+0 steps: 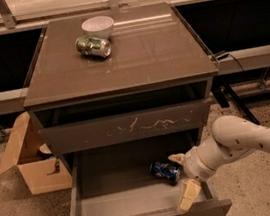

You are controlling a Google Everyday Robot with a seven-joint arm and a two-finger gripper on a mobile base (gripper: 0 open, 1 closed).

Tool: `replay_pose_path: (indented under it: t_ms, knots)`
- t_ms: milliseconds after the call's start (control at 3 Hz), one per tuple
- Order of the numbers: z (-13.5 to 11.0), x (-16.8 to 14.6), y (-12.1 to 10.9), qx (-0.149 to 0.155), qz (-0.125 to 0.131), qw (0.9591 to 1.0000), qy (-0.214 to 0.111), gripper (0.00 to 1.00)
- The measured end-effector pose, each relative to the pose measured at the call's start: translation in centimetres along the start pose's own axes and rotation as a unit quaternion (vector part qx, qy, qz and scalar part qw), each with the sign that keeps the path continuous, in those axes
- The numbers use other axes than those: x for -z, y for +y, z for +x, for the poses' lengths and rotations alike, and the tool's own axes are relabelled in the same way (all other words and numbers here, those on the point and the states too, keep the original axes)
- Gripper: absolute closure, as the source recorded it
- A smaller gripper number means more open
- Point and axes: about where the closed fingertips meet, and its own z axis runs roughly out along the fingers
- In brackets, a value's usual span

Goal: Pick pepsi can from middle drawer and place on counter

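The pepsi can (164, 171), blue with silver ends, lies on its side on the floor of the open middle drawer (117, 188), right of centre. My gripper (182, 177) is inside the drawer at the can's right end and is open. One finger (175, 158) is behind the can and the other finger (189, 196) is in front of it, near the drawer's front wall. The white arm comes in from the right. The counter (142, 53) is the glossy brown top of the cabinet above.
A green-and-silver can (94, 46) lies on the counter, just left of centre, beside a white bowl (98, 26). The shut drawer front with white scratches (128, 127) overhangs the open drawer. An open cardboard box (32, 163) stands on the floor to the left.
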Motion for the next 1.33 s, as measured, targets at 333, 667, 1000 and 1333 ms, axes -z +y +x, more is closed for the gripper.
replay_pose_path:
  t_ms: [333,667,1000,1333]
  knots:
    - [2.2,-2.0,-2.2,-0.021,0.016,0.9995,0.015,0.0]
    - [4.7,-3.7,-5.1,-0.039,0.032,0.9987,0.005,0.0]
    - [6.4,-5.1,-8.1,-0.039,0.039,0.9984,-0.009,0.0]
    - [7.2,-6.3,-10.7,-0.032,0.038,0.9986,-0.016,0.0]
